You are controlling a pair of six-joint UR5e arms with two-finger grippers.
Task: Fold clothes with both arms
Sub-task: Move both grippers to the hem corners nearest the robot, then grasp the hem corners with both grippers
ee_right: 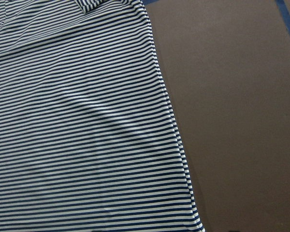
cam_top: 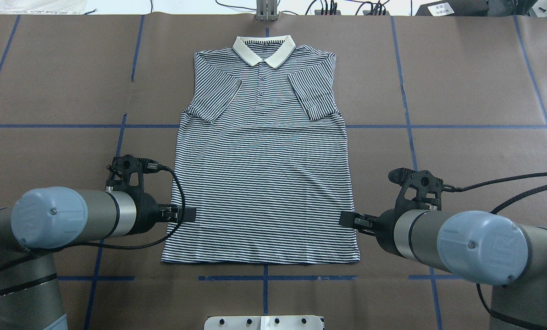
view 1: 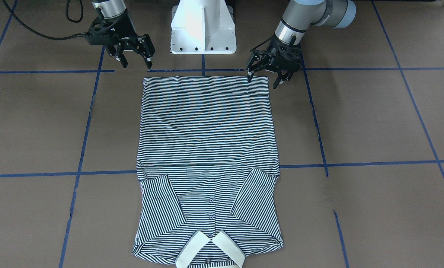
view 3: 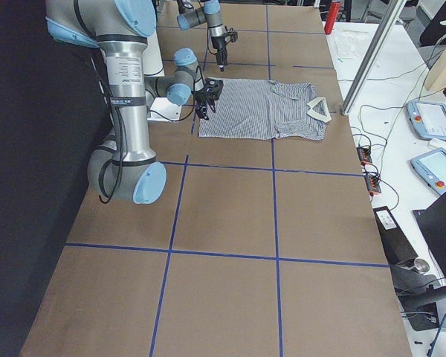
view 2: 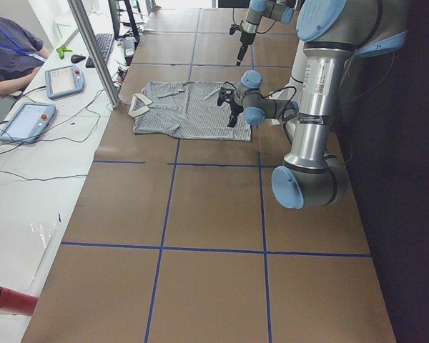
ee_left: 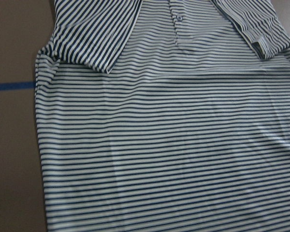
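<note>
The striped polo shirt (view 1: 207, 149) lies flat and face up on the brown table, with both short sleeves folded in over the chest. Its cream collar (cam_top: 264, 48) is at the far end and its hem is toward the robot. My left gripper (view 1: 262, 80) is open and empty, just above the hem's left corner; it also shows in the overhead view (cam_top: 184, 214). My right gripper (view 1: 136, 64) is open and empty, a little outside the hem's right corner, and shows at the shirt's right edge in the overhead view (cam_top: 349, 219). The wrist views show the shirt (ee_left: 174, 145) (ee_right: 77, 121) and some of the taped table beside it.
The white pedestal base (view 1: 203, 28) stands just behind the hem. Blue tape lines (view 1: 355, 163) grid the brown table. A metal post (view 2: 93, 50) and an operators' bench with tablets (view 2: 28, 118) lie beyond the collar end.
</note>
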